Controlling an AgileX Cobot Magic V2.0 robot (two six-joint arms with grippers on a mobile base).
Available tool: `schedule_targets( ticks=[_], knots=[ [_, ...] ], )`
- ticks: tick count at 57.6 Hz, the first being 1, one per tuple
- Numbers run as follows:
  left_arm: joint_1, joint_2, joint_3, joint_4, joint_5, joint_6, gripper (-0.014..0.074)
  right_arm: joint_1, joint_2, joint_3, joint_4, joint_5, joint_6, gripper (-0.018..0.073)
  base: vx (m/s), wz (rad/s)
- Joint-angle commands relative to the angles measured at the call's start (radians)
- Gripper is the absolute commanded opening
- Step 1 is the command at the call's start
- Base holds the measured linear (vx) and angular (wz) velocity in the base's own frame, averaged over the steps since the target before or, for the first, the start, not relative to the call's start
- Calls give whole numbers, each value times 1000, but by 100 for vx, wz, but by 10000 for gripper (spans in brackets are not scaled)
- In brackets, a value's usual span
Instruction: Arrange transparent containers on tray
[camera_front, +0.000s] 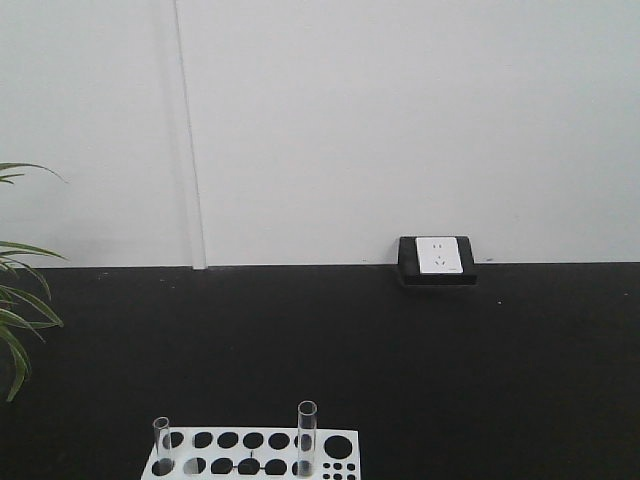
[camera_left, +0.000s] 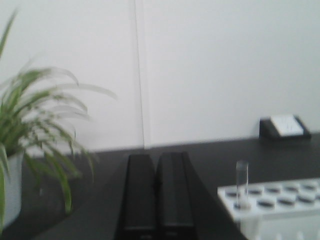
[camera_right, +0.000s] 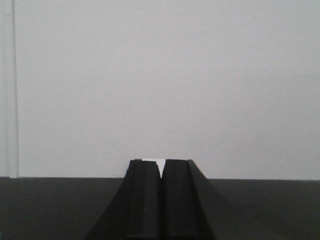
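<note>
Exterior front-facing view puts the white perforated tray (camera_front: 340, 445) at 6 o'clock on the black table (camera_front: 450, 370), its near part cut off by the frame edge. Two test tubes stand upright in its holes: the left tube (camera_front: 162, 445) at the tray's 9 o'clock end and the second tube (camera_front: 306, 438) nearer its 3 o'clock side, well apart, with empty holes between them. A wall socket (camera_front: 437, 258) sits just past centre at 3 o'clock, and a plant (camera_front: 15, 320) leans in at 9 o'clock. No arm and no loose tube shows in this view, so I cannot judge how much of the task remains. From the left wrist, the left gripper (camera_left: 156, 162) has its jaws pressed together on nothing, with an upright tube (camera_left: 242, 180) on the tray's corner at its 3 o'clock and the plant's leaves at its 9 o'clock. The right gripper (camera_right: 161, 167) is likewise closed and empty but for a sliver of gap at the tips, and it faces the wall socket. The likeliest trouble is a sideways swing of the left arm toward 3 o'clock: closed fingers would strike that slim glass tube, tip it or drag the light tray along. A swing the other way could snag the leaves.
</note>
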Motion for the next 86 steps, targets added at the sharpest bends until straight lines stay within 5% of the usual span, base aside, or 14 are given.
schedule_targets(
  ticks=[1,9,18,31,64,86],
  knots=[
    [2,-3,14,-7,-203,-11,-8,-5,5,-23,15,-91,11,-11,0,0],
    [2,-2,-98,-7,-176,-11,-8,-5,41,-165,24,18,21,-11,0,0],
    [2,31,-347,-4,-8,9,-8,-5,154,-411,22,183,17,-11,0,0],
    [2,240,-635,28,159,187,-8,-5,371,-622,17,277,17,-11,0,0],
    [2,535,-583,18,219,145,43,-5,652,-618,24,365,17,36,0,0],
    [2,718,-510,20,247,70,282,-5,690,-618,24,365,17,358,0,0]
  ],
)
